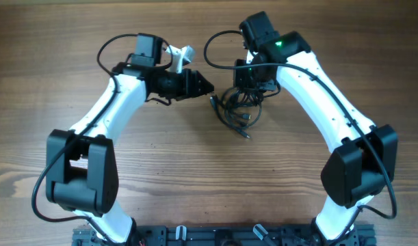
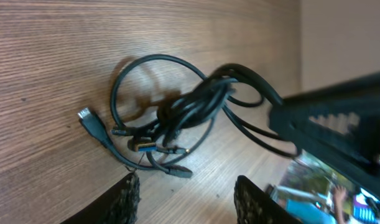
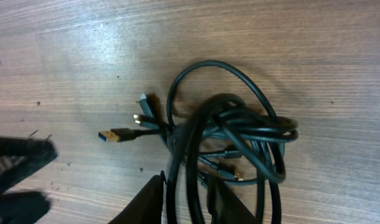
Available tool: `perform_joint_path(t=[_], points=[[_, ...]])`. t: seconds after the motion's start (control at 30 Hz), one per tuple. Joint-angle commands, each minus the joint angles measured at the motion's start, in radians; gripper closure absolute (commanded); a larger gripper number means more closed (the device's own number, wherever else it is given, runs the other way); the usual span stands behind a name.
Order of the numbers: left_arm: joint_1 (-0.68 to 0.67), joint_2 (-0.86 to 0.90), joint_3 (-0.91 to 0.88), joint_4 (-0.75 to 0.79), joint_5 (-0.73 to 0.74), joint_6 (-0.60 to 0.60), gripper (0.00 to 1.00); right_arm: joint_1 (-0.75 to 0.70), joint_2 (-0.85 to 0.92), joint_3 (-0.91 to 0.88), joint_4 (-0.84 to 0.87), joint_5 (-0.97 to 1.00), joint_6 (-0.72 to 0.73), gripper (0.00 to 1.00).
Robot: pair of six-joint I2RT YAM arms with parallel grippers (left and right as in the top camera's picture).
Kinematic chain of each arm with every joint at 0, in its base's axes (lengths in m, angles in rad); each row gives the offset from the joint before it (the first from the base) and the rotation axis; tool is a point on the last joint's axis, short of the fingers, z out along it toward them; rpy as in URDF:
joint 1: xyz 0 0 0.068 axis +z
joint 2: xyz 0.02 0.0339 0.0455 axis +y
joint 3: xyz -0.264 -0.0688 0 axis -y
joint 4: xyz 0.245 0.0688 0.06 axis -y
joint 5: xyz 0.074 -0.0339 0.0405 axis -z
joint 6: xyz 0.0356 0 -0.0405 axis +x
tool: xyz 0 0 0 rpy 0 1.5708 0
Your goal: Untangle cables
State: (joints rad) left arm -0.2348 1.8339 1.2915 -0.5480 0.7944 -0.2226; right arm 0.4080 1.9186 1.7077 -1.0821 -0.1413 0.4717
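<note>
Right fingers (image 3: 147, 202) astride cables (image 3: 239, 124), left fingers (image 2: 129, 199) parted nearby

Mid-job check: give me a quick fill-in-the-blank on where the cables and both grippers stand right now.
1. The cables lie bunched on a ____ table.
2. The right gripper hangs over the bundle, with cable strands running ____ its fingers.
3. The left gripper is open, with ____ between its fingers.
4. A ____ light glows on the right arm.

Missing words: wooden; between; nothing; green.
</note>
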Motion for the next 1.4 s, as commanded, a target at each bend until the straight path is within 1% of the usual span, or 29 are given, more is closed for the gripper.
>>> perform_joint_path(t=[0.0,0.03,0.1,0.17,0.2,0.3,0.37,0.43,0.47,0.5,0.57,0.73,0.83,0.97,1.0,1.03,1.07,1.1,1.13,1.17,1.2,1.27,1.3,1.37], points=[[-0.071,0.006,0.003,0.037,-0.16,-0.082,0.48,-0.037,-0.101,0.002,-0.009,-0.177,-0.108,0.64],[-0.087,0.006,0.003,0.037,-0.196,-0.082,0.48,-0.043,-0.122,0.003,-0.016,-0.183,-0.113,0.56],[-0.111,0.006,0.003,0.037,-0.274,-0.082,0.47,-0.068,-0.188,0.005,-0.036,-0.182,-0.133,0.35],[-0.122,0.006,0.003,0.045,-0.345,-0.126,0.46,-0.095,-0.239,0.005,-0.056,-0.179,-0.14,0.29],[-0.123,0.006,0.003,0.057,-0.376,-0.153,0.44,-0.108,-0.26,0.005,-0.065,-0.17,-0.14,0.29],[-0.124,0.019,0.003,0.111,-0.381,-0.153,0.44,-0.126,-0.273,0.005,-0.083,-0.167,-0.14,0.28],[-0.132,0.036,0.003,0.116,-0.376,-0.151,0.5,-0.126,-0.273,0.005,-0.086,-0.167,-0.155,0.28],[-0.158,0.061,0.003,0.124,-0.317,-0.119,0.51,-0.126,-0.273,0.005,-0.085,-0.167,-0.154,0.28],[-0.169,0.069,0.003,0.131,-0.284,-0.089,0.49,-0.126,-0.273,0.005,-0.083,-0.167,-0.154,0.28],[-0.213,0.088,0.003,0.156,-0.275,-0.069,0.45,-0.126,-0.273,0.005,-0.086,-0.167,-0.154,0.28],[-0.237,0.095,0.003,0.183,-0.277,-0.069,0.43,-0.126,-0.273,0.005,-0.086,-0.167,-0.154,0.28],[-0.252,0.104,0.003,0.19,-0.432,-0.073,0.42,-0.126,-0.273,0.002,-0.084,-0.167,-0.154,0.29],[-0.253,0.135,0.003,0.197,-0.448,-0.077,0.44,-0.126,-0.273,0.001,-0.086,-0.167,-0.157,0.28],[-0.27,0.183,0.003,0.192,-0.432,-0.077,0.56,-0.126,-0.273,0.001,-0.083,-0.167,-0.157,0.27],[-0.279,0.189,0.003,0.192,-0.433,-0.077,0.58,-0.126,-0.273,0.001,-0.08,-0.166,-0.156,0.27],[-0.28,0.189,0.003,0.191,-0.433,-0.08,0.63,-0.126,-0.273,0.001,-0.07,-0.164,-0.156,0.27],[-0.276,0.189,0.003,0.19,-0.433,-0.116,0.8,-0.126,-0.273,0.001,-0.063,-0.164,-0.154,0.27],[-0.268,0.188,0.003,0.188,-0.433,-0.16,0.93,-0.126,-0.273,0.001,-0.06,-0.165,-0.155,0.27],[-0.257,0.186,0.003,0.183,-0.429,-0.227,0.96,-0.126,-0.273,0.001,-0.059,-0.165,-0.155,0.27],[-0.218,0.163,0.005,0.18,-0.346,-0.364,0.96,-0.126,-0.273,0.001,-0.059,-0.165,-0.155,0.27],[-0.182,0.14,0.005,0.209,-0.235,-0.393,0.96,-0.126,-0.273,0.001,-0.058,-0.165,-0.157,0.27],[-0.111,0.089,0.005,0.269,-0.046,-0.407,0.96,-0.126,-0.273,0.001,-0.052,-0.166,-0.157,0.27],[-0.065,0.053,0.005,0.267,0.033,-0.445,0.96,-0.125,-0.273,0.001,-0.051,-0.182,-0.158,0.27],[-0.018,0.014,0.005,0.267,0.178,-0.445,0.96,-0.119,-0.273,0.001,-0.04,-0.238,-0.195,0.28]])
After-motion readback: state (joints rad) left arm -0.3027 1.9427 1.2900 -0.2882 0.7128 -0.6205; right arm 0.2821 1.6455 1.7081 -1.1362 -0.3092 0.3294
